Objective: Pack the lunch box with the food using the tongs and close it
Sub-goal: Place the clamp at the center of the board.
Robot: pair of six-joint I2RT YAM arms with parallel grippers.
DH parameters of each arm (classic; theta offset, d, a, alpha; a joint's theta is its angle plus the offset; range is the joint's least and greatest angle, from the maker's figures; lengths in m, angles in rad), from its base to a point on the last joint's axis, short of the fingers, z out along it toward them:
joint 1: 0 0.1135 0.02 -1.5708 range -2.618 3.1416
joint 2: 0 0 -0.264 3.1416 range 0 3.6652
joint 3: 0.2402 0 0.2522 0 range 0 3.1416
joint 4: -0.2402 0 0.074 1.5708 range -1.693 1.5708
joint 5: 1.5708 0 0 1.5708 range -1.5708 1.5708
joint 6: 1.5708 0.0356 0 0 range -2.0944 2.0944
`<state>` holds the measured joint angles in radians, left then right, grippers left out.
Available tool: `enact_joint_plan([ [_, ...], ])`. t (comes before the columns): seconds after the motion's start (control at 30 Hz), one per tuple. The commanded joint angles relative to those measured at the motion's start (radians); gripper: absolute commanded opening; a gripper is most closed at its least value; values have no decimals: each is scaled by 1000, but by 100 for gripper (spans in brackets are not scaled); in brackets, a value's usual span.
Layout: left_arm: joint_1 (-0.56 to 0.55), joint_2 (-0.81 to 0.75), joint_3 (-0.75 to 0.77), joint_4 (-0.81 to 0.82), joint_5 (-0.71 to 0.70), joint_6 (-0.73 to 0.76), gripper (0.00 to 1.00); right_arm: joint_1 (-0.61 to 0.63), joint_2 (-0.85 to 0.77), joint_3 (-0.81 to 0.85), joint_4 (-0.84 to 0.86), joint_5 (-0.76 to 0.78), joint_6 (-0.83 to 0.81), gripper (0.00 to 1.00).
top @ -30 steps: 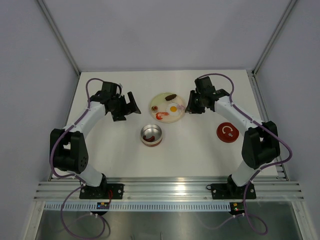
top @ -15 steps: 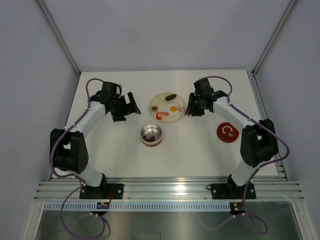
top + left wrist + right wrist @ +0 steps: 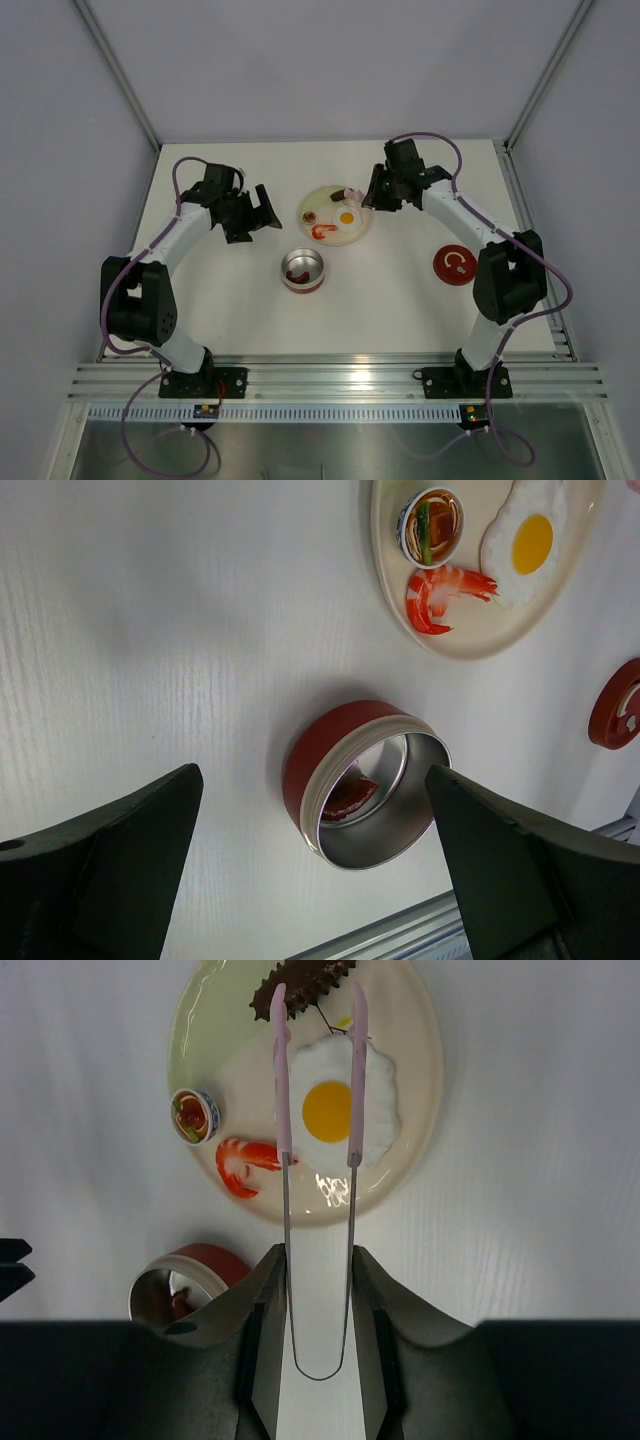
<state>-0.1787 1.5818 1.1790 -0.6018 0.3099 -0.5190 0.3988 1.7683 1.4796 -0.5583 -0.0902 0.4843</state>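
Note:
The lunch box (image 3: 302,270) is a round metal tin with a red wall, open, with a red-brown food piece (image 3: 350,798) inside. Its red lid (image 3: 455,264) lies apart on the right. My right gripper (image 3: 317,1260) is shut on the pink tongs (image 3: 285,1090). The tong arms stand apart, astride the fried egg (image 3: 328,1110), their tips at the dark brown piece (image 3: 305,982). A red-and-white curled piece (image 3: 245,1165) lies beside the egg. My left gripper (image 3: 262,212) hangs open and empty, left of the plate.
The food lies on a pale round plate (image 3: 215,1030), together with a tiny patterned bowl (image 3: 194,1115). The tin (image 3: 175,1280) stands just in front of the plate. Grey walls enclose the table on three sides.
My right gripper has swung toward the back and left, carrying the tongs over the plate, and the tong arms have spread a little. The left arm has not moved.

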Motion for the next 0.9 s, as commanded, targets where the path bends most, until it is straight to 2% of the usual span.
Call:
enact_joint_plan([
  [0.0,-4,4,47,5,3,20,99,-5,48,54,46,1,62,36],
  [0.33,-4,3,47,2,3,30,99,-5,129,129,67,23,137,38],
  [0.6,-4,0,38,-1,-3,34,99,-5,126,85,129,4,177,38],
  [0.77,-4,-2,31,-4,-6,36,99,-5,59,48,132,17,169,34],
  [0.87,-4,-2,28,-3,-6,36,99,-5,20,31,132,24,160,27],
])
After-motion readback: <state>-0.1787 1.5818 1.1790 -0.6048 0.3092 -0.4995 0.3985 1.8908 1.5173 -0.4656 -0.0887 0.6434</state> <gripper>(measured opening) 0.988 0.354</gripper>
